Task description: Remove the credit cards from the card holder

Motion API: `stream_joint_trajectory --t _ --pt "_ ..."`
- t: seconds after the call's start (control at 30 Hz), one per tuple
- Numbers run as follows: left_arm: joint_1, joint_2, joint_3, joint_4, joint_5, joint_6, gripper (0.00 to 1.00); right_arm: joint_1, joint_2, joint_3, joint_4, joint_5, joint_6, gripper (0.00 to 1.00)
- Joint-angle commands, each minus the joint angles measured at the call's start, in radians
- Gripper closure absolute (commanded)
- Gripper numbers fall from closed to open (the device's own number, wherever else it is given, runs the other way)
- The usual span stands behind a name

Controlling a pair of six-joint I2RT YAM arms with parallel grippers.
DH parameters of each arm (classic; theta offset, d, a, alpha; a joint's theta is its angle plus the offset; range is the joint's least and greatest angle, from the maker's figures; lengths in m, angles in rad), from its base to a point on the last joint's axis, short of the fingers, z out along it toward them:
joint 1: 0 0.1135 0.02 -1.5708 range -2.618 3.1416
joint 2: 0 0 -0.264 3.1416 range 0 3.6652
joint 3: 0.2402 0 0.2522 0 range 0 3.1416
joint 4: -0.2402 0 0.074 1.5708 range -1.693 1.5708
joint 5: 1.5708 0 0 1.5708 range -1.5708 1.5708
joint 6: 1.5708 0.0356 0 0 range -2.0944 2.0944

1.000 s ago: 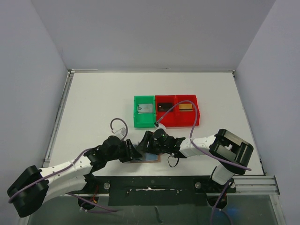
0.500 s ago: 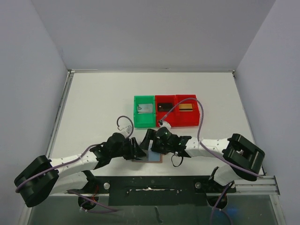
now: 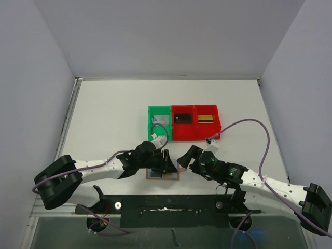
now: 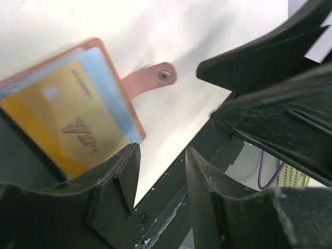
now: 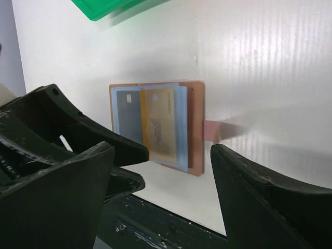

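Card holder [image 5: 193, 124] lies open, pockets up, on the table [image 3: 104, 119] near its near edge. The left gripper [image 3: 166, 165] hangs over its middle, jaws partly apart with nothing between them. The right gripper [image 3: 184, 156] sits just right of it, jaws wide and empty. The right wrist view shows a gold card [image 5: 158, 124] and a grey card [image 5: 128, 111] in the pockets, which the top view barely makes out. The left wrist view shows the strap tab [image 4: 150, 80] most clearly.
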Motion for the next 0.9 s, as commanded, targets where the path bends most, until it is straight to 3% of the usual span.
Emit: stream_joint_trajectory --t 0.0,0.2,0.37,0.67,0.87 --pt "-0.043 -0.029 0.074 -0.095 -0.088 0.066 0.61 -0.010 -0.138 -0.094 0.085 0.049 0.028 0.27" --pt "-0.017 -0.218 -0.043 -0.163 -0.257 -0.050 0.63 -0.009 -0.127 -0.091 0.108 0.011 0.003 0.48" --pt "0.047 -0.299 -0.110 -0.186 -0.226 -0.094 0.63 -0.009 -0.011 -0.045 0.186 -0.066 -0.061 0.59" --pt "0.106 -0.274 -0.095 -0.162 -0.156 -0.120 0.61 -0.013 0.289 0.088 0.259 -0.192 -0.107 0.67" --pt "0.124 -0.226 -0.108 -0.087 -0.085 -0.143 0.59 -0.016 0.379 0.092 0.213 -0.190 -0.071 0.68"
